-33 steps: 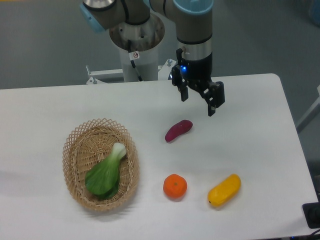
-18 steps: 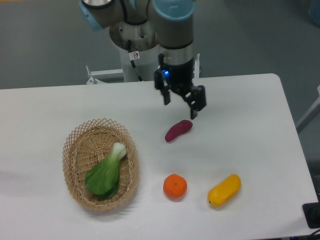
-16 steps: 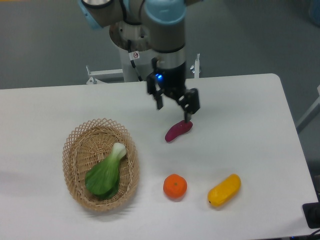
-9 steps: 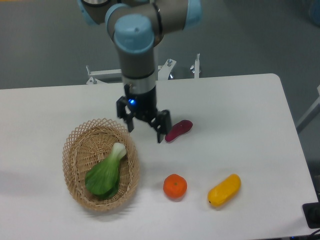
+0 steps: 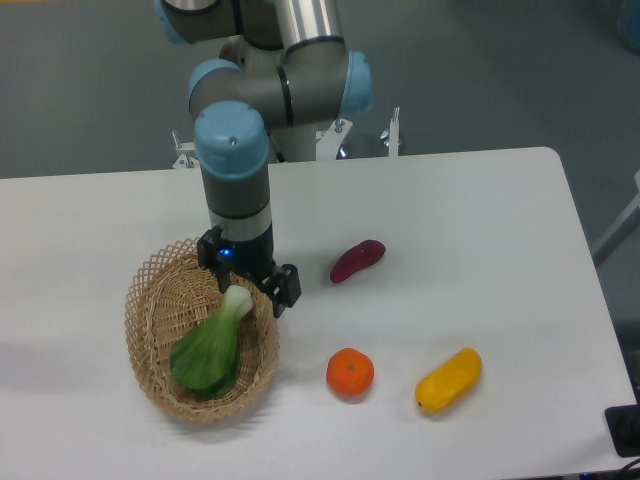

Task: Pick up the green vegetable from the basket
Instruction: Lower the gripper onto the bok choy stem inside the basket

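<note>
Gripper (image 5: pixel 250 290) open above green vegetable (image 5: pixel 210 349) in basket (image 5: pixel 150 300).

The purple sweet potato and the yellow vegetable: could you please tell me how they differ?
The purple sweet potato is dark purple and slimmer; the yellow vegetable is bright yellow and plumper. The sweet potato lies nearer the basket than the yellow one does. Both lie bare on the table, similarly slanted.

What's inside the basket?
A green vegetable lies in the basket, its white stalk pointing up toward the open hand. Bare wicker shows around it; the weave beneath the leaves is covered.
</note>
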Controlling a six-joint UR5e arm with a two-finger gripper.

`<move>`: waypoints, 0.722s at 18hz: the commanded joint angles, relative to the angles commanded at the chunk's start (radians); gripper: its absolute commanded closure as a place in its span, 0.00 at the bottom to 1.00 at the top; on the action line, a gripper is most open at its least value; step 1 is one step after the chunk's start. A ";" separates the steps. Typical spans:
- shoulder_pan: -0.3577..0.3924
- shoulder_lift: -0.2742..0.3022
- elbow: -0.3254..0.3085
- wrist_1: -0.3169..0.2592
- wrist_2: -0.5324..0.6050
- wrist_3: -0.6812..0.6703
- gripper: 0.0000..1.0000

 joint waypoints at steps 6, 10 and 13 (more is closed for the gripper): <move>-0.040 -0.038 -0.014 0.000 -0.002 -0.002 0.00; -0.061 -0.087 -0.012 0.005 0.006 -0.014 0.00; -0.071 -0.107 -0.012 0.005 0.006 -0.015 0.00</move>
